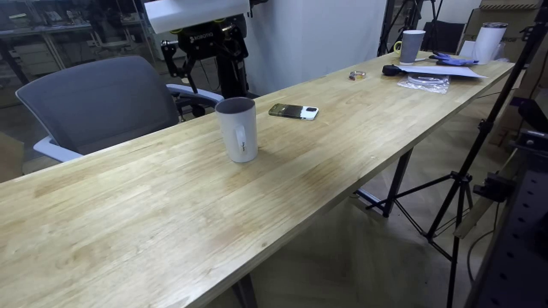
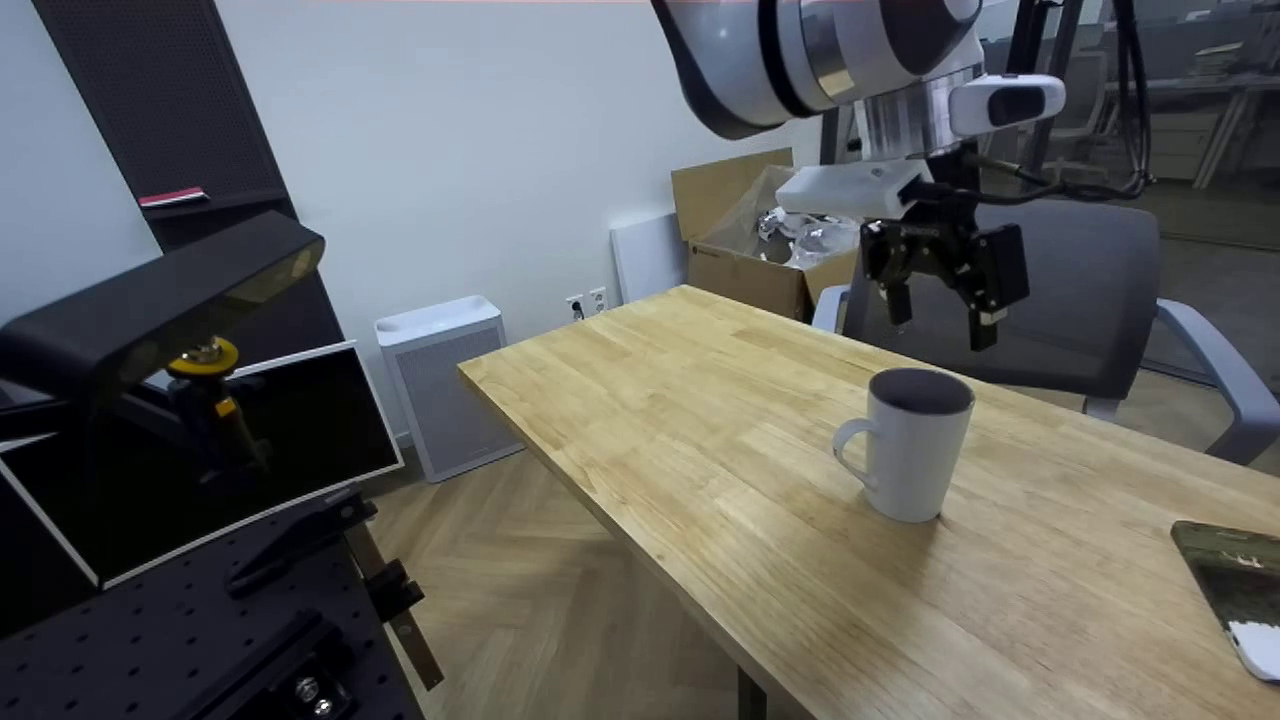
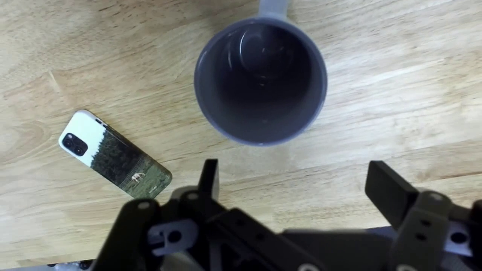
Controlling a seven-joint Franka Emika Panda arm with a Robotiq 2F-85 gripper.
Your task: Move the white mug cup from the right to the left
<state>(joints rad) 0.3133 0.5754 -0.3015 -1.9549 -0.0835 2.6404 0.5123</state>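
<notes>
Wrist view: black pincer (image 3: 292,169), fingers apart and empty; tall white cylindrical mug (image 3: 260,82) stands ahead and lower, handle (image 3: 273,8) pointing away

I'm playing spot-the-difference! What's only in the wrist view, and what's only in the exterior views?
Only the wrist view: the round inside bottom of the tall white cylindrical mug.
Only the exterior views: a black table leg in both and, in an exterior view, a silver-rimmed white tumbler.
All show: the mug, the pale wooden table, the phone in a printed case, the black gripper.
</notes>
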